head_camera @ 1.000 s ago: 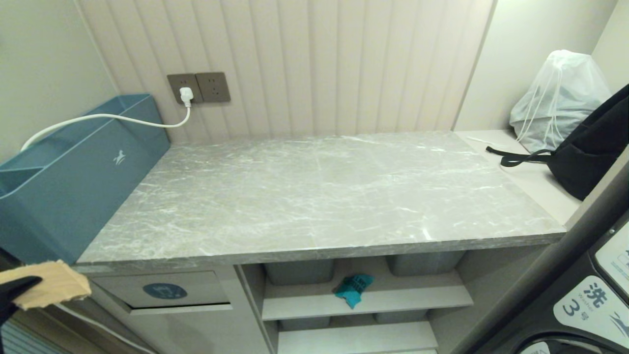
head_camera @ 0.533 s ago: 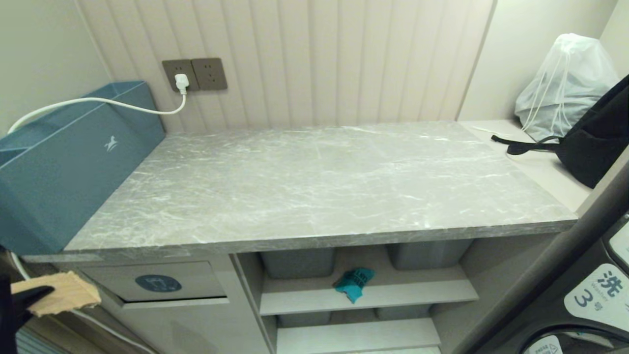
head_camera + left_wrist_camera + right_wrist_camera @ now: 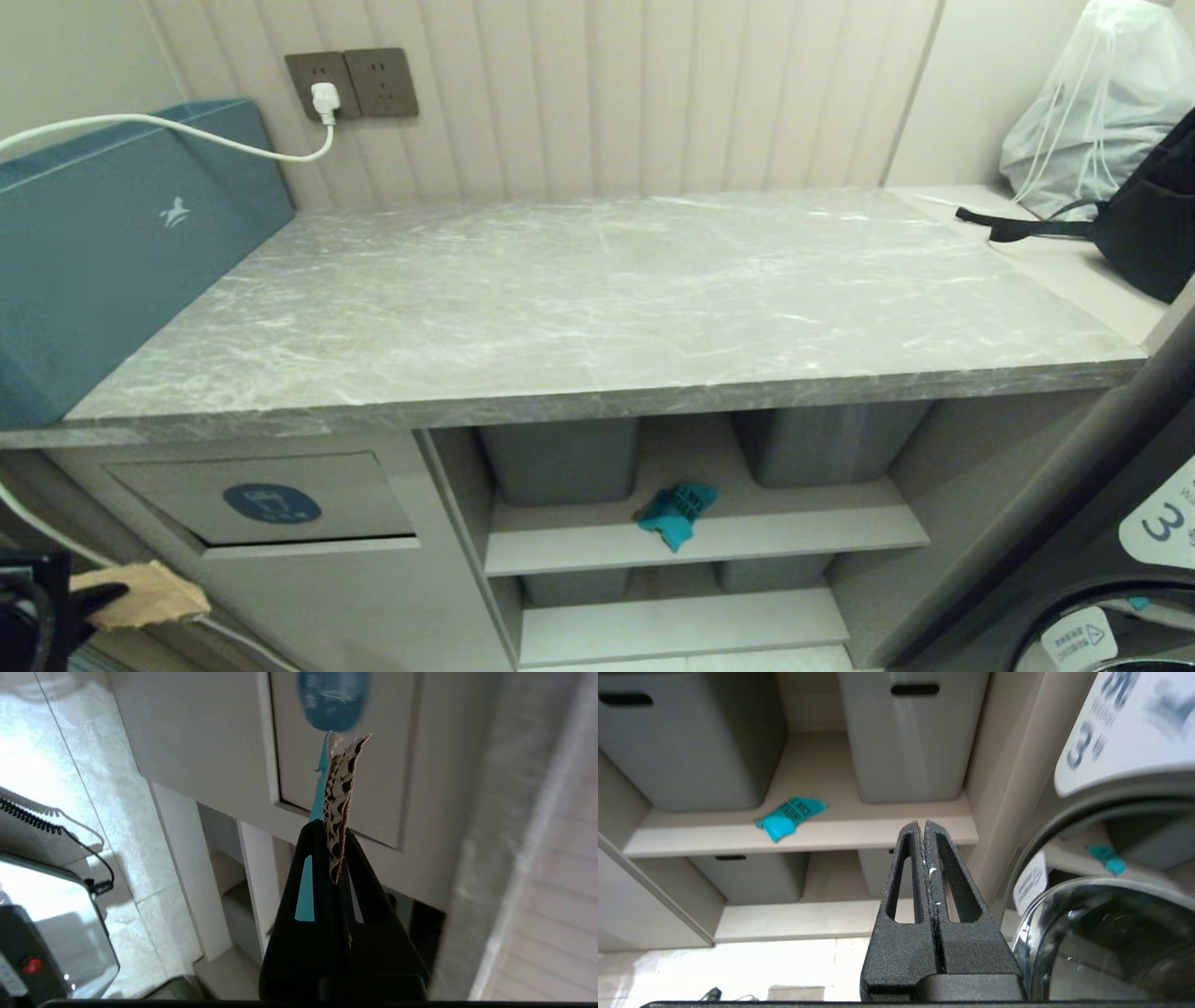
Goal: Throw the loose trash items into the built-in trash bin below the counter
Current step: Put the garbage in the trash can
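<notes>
My left gripper point(image 3: 98, 599) sits at the bottom left of the head view, shut on a crumpled wrapper point(image 3: 149, 594) that shows its tan-brown side. It hangs in front of the cabinet, lower than the built-in trash bin flap point(image 3: 317, 485) with its round blue sticker point(image 3: 272, 503), and to the flap's left. In the left wrist view the wrapper point(image 3: 340, 788) stands edge-on out of the gripper point(image 3: 332, 830), pointing at the flap point(image 3: 383, 765). A second teal wrapper point(image 3: 677, 510) point(image 3: 791, 813) lies on the upper shelf. My right gripper point(image 3: 923, 827) is shut and empty. The marble counter point(image 3: 597, 299) lies above.
Grey storage bins point(image 3: 560, 459) point(image 3: 826, 443) stand on the shelf behind the teal wrapper. A teal box point(image 3: 112, 243) with a white cable point(image 3: 187, 131) is on the counter's left. A washer front point(image 3: 1111, 579) is close at the right, with bags point(image 3: 1148, 215) beyond.
The whole view has shifted as the camera sank, and more of the shelves shows. The left gripper still holds the wrapper and now sits lower against the flap.
</notes>
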